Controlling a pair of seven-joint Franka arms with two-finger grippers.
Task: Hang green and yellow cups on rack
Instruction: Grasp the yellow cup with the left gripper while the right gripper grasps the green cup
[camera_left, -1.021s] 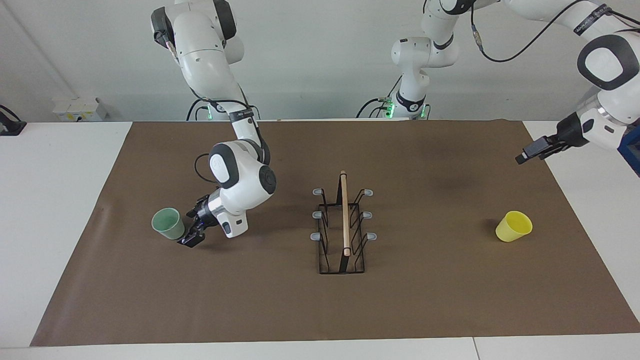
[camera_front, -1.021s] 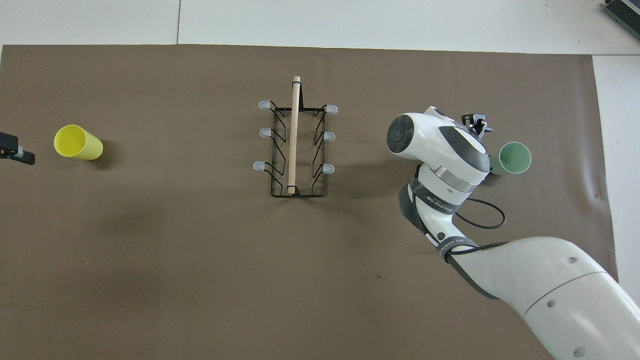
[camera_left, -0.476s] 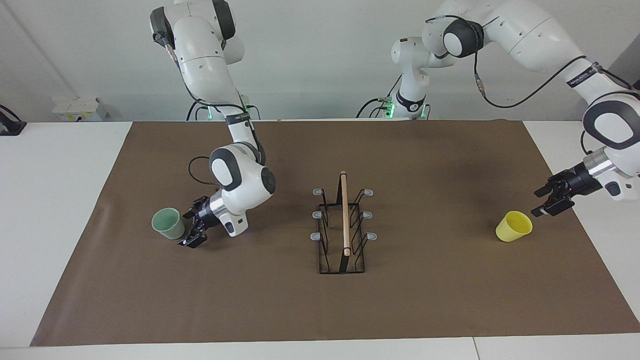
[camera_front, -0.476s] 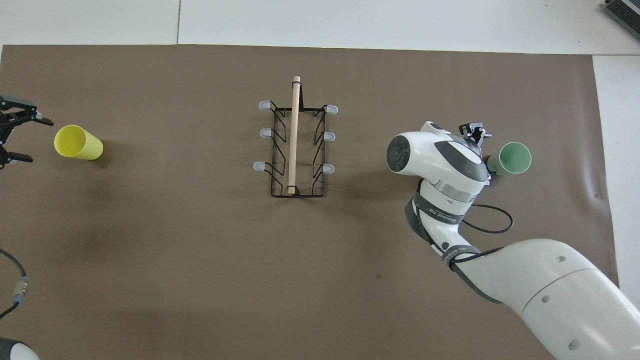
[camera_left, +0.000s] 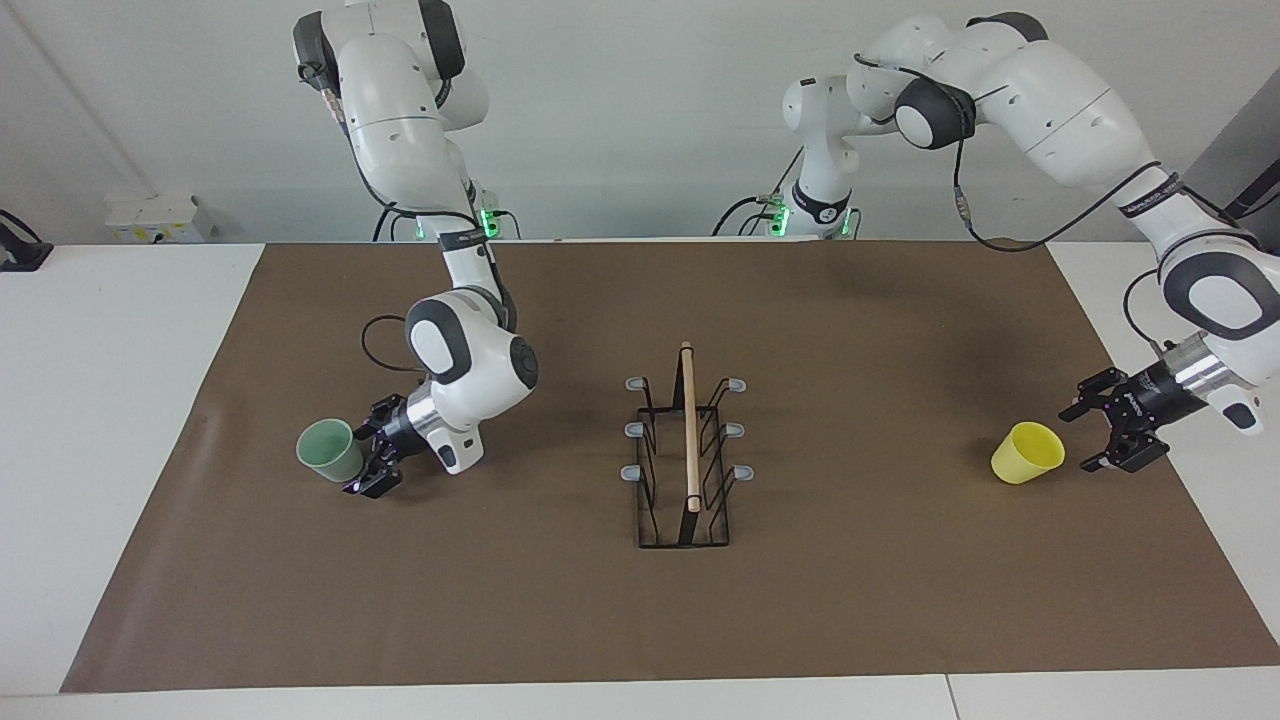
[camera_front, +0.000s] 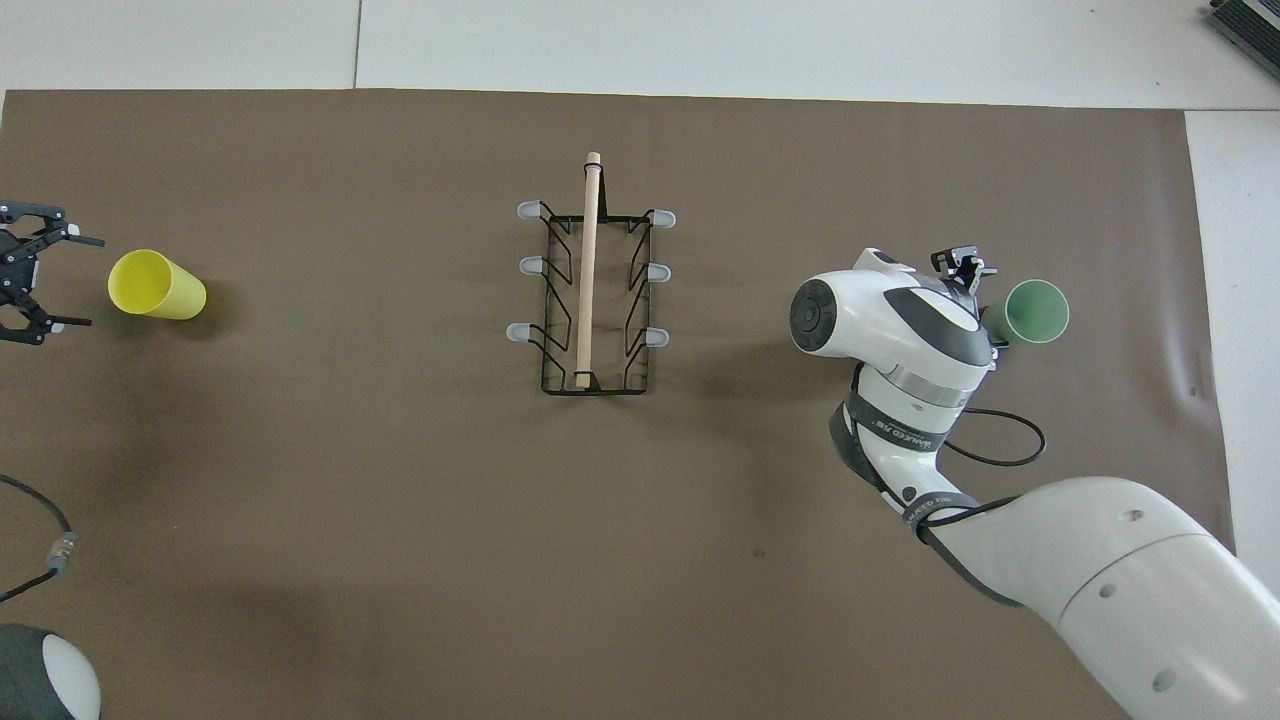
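The pale green cup (camera_left: 328, 450) (camera_front: 1035, 312) stands mouth up on the brown mat toward the right arm's end of the table. My right gripper (camera_left: 373, 449) (camera_front: 981, 300) is low beside it and open, its fingers reaching around the cup's lower side. The yellow cup (camera_left: 1027, 452) (camera_front: 155, 285) stands mouth up toward the left arm's end. My left gripper (camera_left: 1080, 440) (camera_front: 82, 282) hangs low just beside it, open and a small gap away. The black wire rack (camera_left: 685, 470) (camera_front: 590, 300) with its wooden rod stands mid-table, with nothing on its prongs.
The brown mat (camera_left: 860, 600) covers most of the white table. A small white box (camera_left: 158, 217) sits off the mat at the table's edge nearest the robots, at the right arm's end. A cable from the right arm (camera_front: 985, 440) loops above the mat.
My left arm swung down from high over the table's end to beside the yellow cup. My right gripper closed in on the green cup, which shifted slightly toward the right arm's end.
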